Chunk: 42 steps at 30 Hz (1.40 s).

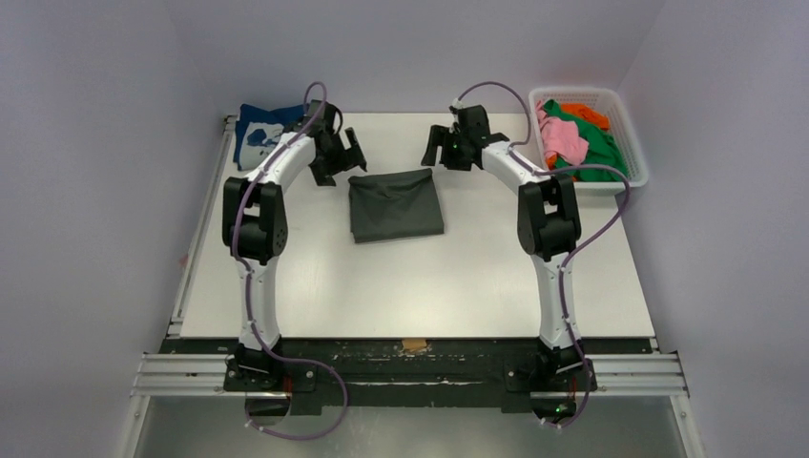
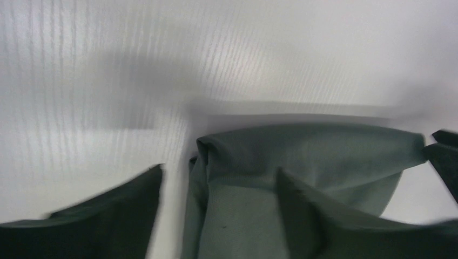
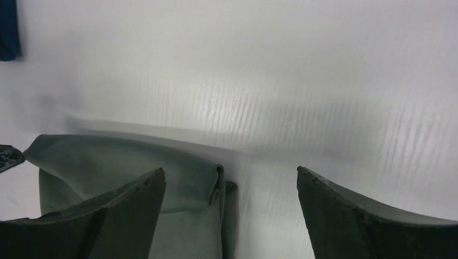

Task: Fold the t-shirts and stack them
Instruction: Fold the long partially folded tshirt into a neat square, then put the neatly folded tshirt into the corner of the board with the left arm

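**Grey tee folded, both arms over its far edge**

Nearest in the overhead view, a silver aluminium rail (image 1: pixel 649 372) carries both arm bases along the near edge of the white bench (image 1: pixel 429 286). Mid-bench lies the plain dark grey cloth t-shirt (image 1: pixel 396 203), folded into a compact rectangle. The left fingers (image 1: pixel 355 153) and right fingers (image 1: pixel 435 149) hang by its far corners, apart and empty, probably set there to take that edge together. A navy blue t-shirt with white print (image 1: pixel 256 134) sits at the far left corner, likely where the stack begins. A pink tee (image 1: pixel 563 134), green tee (image 1: pixel 599 145) and orange tee (image 1: pixel 587 113) lie in the white plastic mesh basket (image 1: pixel 637 143) at far right.

From the left wrist, the left fingers (image 2: pixel 108 221) straddle the thick folded corner of the grey shirt (image 2: pixel 302 151), gripping nothing.

From the right wrist, the right fingers (image 3: pixel 351 216) are spread wide. One is over the opposite corner of the shirt (image 3: pixel 119 162), the other over white surface.

Matte and faintly ribbed, the bench is closed in by plain pale walls (image 1: pixel 401 48).
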Motion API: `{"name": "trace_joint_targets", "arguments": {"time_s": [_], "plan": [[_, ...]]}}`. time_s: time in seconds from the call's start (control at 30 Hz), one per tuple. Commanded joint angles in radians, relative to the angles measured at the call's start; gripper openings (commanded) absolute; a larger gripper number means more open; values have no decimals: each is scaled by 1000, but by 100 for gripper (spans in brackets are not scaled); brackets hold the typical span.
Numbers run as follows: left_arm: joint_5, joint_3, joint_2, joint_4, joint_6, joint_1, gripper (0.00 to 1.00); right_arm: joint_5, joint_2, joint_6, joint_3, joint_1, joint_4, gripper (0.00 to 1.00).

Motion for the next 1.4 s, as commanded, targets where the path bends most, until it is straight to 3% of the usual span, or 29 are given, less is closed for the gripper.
{"name": "trace_joint_targets", "arguments": {"time_s": [0.0,0.27,0.37,0.67,0.8,0.87,1.0,1.1,1.37], "plan": [[41,-48,-147,25,6,11,100,-11,-138,3,-47,-8,33,97],[172,-351,-256,138,-14,6,99,-103,-381,13,-434,-5,160,99],[194,-382,-232,154,-16,-1,95,-161,-414,20,-503,-5,156,99],[262,-395,-125,205,-20,-62,81,-136,-518,-27,-621,-5,107,99],[219,-342,-86,158,-5,-87,70,-128,-571,-25,-680,-5,116,99],[205,-325,-75,161,0,-93,59,-119,-595,-25,-697,-6,112,99],[176,-282,-53,114,7,-106,31,-79,-649,-37,-718,-6,98,99],[121,-234,-34,48,14,-118,2,-57,-680,-57,-718,-7,80,99],[-194,22,27,-203,124,-159,0,50,-748,-104,-736,-7,87,99]]}}
